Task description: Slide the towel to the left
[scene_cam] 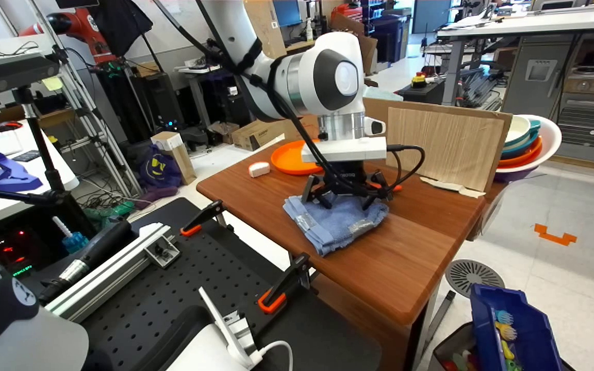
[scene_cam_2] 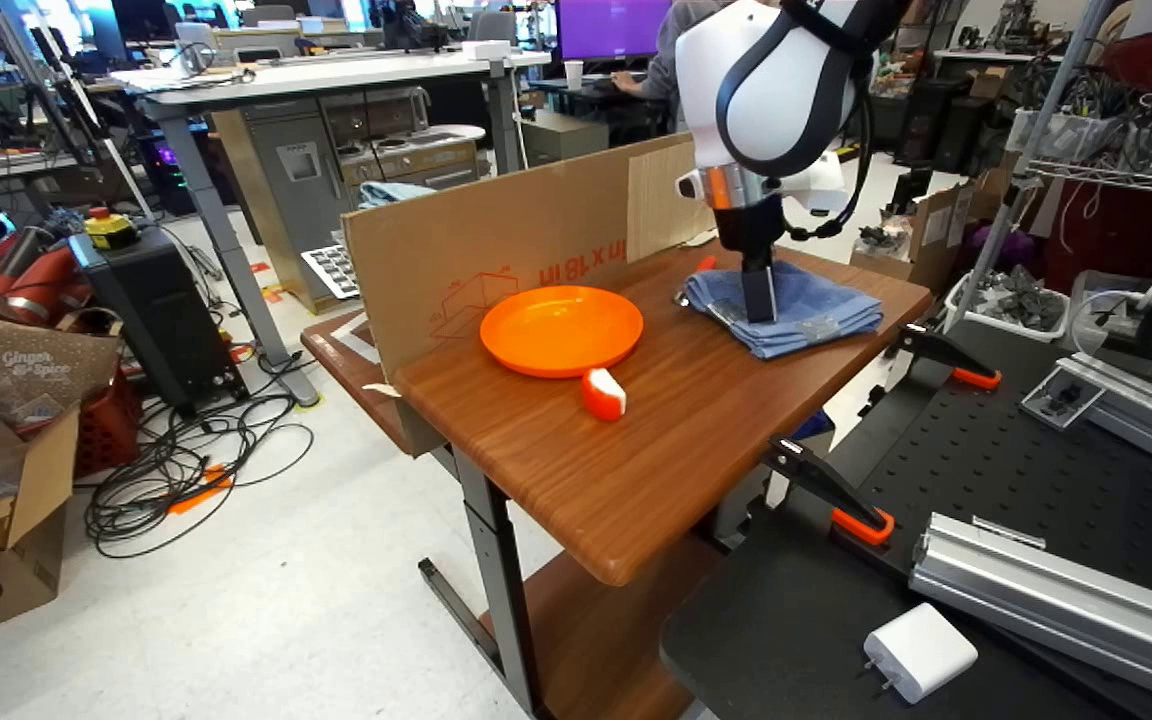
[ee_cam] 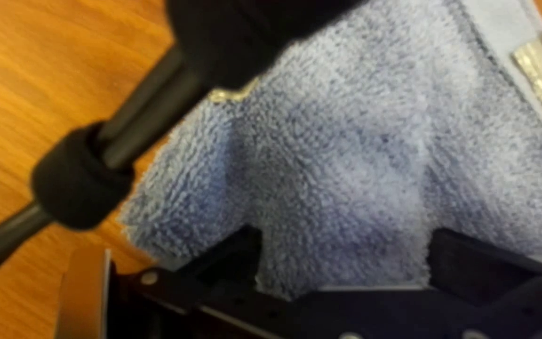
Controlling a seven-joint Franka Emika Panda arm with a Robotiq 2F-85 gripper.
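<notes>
On the wood-grained table (scene_cam: 421, 263) in this cluttered lab (scene_cam_2: 266, 590), the blue-grey towel (scene_cam: 330, 226) lies folded, rumpled, gripper (ee_cam: 342, 231) spread wide on top!

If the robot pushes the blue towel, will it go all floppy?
The towel will probably bend and bunch, since it looks soft and fuzzy. Its folded layers may slide apart. It likely won't roll, lying low on the table.

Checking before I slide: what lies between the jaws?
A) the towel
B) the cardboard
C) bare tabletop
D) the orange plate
A, the towel: the wrist view shows its blue-grey cloth between the jaws, which stand apart.
</notes>
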